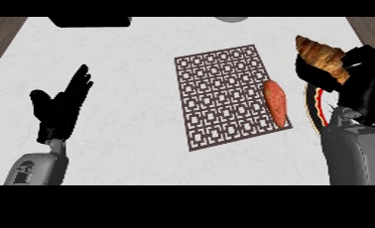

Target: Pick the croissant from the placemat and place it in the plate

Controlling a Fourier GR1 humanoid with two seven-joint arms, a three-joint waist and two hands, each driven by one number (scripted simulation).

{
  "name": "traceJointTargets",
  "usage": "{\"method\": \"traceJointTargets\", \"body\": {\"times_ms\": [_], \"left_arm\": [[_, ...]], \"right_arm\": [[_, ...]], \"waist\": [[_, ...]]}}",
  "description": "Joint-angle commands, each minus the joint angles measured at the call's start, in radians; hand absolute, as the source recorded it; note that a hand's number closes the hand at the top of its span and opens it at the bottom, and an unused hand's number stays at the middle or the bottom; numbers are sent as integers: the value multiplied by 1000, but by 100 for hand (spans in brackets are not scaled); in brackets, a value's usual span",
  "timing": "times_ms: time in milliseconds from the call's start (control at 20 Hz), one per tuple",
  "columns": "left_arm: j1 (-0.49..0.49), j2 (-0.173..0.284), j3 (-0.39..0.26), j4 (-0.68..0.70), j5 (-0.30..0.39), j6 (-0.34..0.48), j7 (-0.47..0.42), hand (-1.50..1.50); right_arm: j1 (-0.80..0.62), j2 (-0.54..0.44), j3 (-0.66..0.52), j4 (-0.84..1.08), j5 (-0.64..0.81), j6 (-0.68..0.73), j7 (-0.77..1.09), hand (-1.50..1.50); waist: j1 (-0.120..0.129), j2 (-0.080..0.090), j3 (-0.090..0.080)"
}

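The brown croissant (320, 56) is held at the far right, with my right hand (343, 81) curled round its lower end. Hand and croissant hover over the plate (316, 107), of which only a dark-rimmed sliver shows beside my forearm. The dark lattice placemat (223, 95) lies in the middle of the counter. My left hand (62, 104) rests at the left with fingers straight, holding nothing.
An orange sweet potato (276, 103) lies on the placemat's right edge, close to the plate. A dark object (89, 22) sits at the back left edge and a grey one (232, 19) at the back middle.
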Motion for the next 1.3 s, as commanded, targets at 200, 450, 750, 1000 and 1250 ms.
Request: {"method": "traceJointTargets", "body": {"times_ms": [200,450,750,1000,1250], "left_arm": [[21,-20,10,-19,-18,6,-6,0],[23,9,25,-21,5,-42,18,0],[-35,-24,7,15,-35,-1,32,0],[-8,-17,29,28,-16,-49,-7,0],[8,23,73,32,11,-70,-26,0]], "right_arm": [[128,-119,-161,37,-158,-32,-128,150],[176,-176,-220,169,-296,30,-240,150],[169,-193,-312,286,-530,91,-365,-150],[214,-221,-312,236,-559,50,-505,-150],[223,-181,-354,133,-700,-56,-740,-150]], "waist": [[7,0,0],[8,1,1],[5,2,1],[4,1,0],[-5,-3,0]]}}
